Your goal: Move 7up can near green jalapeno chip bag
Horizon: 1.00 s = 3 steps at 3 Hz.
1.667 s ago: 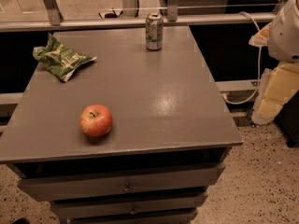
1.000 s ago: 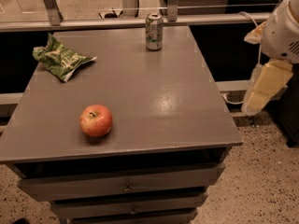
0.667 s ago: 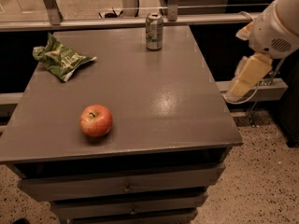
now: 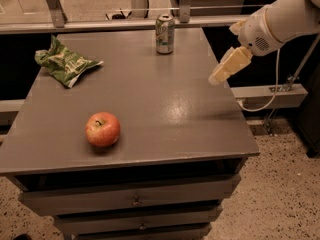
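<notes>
Bare tabletop (image 4: pixel 165 104) between claw (image 4: pixel 221 72) at right edge and 7up can (image 4: pixel 164 33); apple (image 4: pixel 102 129) well aside.

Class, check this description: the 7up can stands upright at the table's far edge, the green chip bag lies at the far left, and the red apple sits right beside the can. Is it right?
No. The camera view shows the red apple near the table's front left, far from the 7up can. The rest holds. The gripper hovers over the table's right edge.
</notes>
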### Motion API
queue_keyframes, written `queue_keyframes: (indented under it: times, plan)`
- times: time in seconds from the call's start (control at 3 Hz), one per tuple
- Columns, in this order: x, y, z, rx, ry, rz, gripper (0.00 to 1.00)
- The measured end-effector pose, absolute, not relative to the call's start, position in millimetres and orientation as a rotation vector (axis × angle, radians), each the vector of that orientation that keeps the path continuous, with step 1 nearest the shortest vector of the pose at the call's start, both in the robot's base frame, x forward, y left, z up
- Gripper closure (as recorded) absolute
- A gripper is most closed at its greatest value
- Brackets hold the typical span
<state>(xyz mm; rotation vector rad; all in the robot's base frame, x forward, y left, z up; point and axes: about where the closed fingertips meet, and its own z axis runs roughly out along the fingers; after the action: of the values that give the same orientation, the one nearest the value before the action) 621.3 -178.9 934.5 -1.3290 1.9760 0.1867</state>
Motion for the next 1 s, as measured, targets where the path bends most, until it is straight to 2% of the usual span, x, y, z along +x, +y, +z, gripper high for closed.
queue_keyframes:
  times: [0.67, 1.0]
  plan:
    - [632, -169, 932, -1.283, 1.954, 0.22, 0.0]
    - [689, -121, 921, -1.126, 1.846, 0.367, 0.0]
